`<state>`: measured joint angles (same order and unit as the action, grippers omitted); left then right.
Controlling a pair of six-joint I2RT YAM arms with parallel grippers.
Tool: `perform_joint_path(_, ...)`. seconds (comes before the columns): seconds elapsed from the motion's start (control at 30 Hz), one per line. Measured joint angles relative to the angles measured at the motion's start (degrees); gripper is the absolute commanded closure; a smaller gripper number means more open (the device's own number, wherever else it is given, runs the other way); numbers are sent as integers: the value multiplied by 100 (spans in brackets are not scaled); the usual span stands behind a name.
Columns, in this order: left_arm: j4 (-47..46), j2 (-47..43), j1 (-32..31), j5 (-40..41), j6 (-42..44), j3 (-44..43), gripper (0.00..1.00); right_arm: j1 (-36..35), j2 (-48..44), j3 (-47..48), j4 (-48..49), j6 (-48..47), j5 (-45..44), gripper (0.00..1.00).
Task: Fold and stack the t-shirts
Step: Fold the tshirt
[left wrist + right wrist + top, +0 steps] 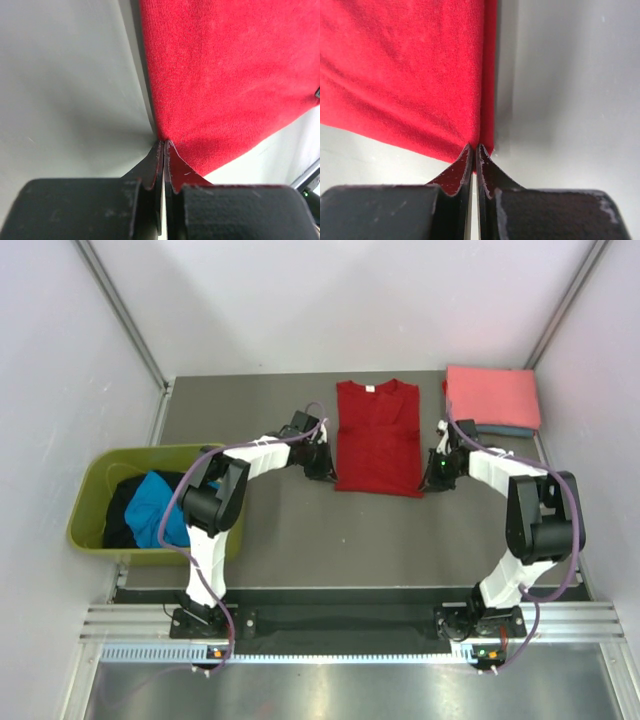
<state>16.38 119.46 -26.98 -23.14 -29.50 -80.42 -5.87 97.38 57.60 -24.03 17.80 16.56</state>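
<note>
A bright red t-shirt (377, 437) lies flat in the middle of the table, collar at the far end and sleeves tucked in. My left gripper (322, 468) is at its near left corner. In the left wrist view it (164, 143) is shut on the red cloth (230, 75) at the edge. My right gripper (432, 475) is at the near right corner. The right wrist view shows it (474, 146) shut on the shirt's edge (405, 75). A folded salmon-pink t-shirt (492, 397) rests on a folded blue one (510, 430) at the back right.
An olive-green tub (100, 530) stands at the left edge of the table. It holds a turquoise t-shirt (160, 505) and a black one (122, 512), both crumpled. Grey walls close in the table on three sides.
</note>
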Motion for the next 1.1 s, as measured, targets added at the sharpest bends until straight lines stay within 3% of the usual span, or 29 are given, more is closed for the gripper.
perform_joint_path(0.23, -68, -184, -136, 35, -59, 289, 100, 0, -90, -293, 61, 0, -140, 98)
perform_joint_path(0.27, -66, -197, -144, 70, -63, 304, 100, 0, -90, -308, 74, 2, -157, 88)
perform_joint_path(0.37, -4, -234, -168, 254, -76, 306, 91, -2, -116, -319, 72, 26, -201, 73)
perform_joint_path(0.43, 142, -243, -184, 437, -76, 234, 83, -2, -149, -306, 22, 39, -282, 68)
perform_joint_path(0.5, 533, -240, -197, 728, -52, -11, 82, 0, -149, -197, -144, 42, -396, 65)
perform_joint_path(0.63, 1075, -216, -188, 1141, 11, -739, 82, 0, -151, 310, -466, 76, -675, 67)
perform_joint_path(0.77, 1180, 4, -168, 1204, 92, -1646, 83, 0, -28, 1064, -562, 116, -726, 82)
perform_joint_path(0.87, 1180, 332, -168, 1156, 133, -2251, 84, 0, 280, 1663, -514, 146, -675, 87)
perform_joint_path(1.1, 1069, 1381, -162, 1104, 332, -3077, 84, 0, 1397, 2660, -417, 144, -452, 89)
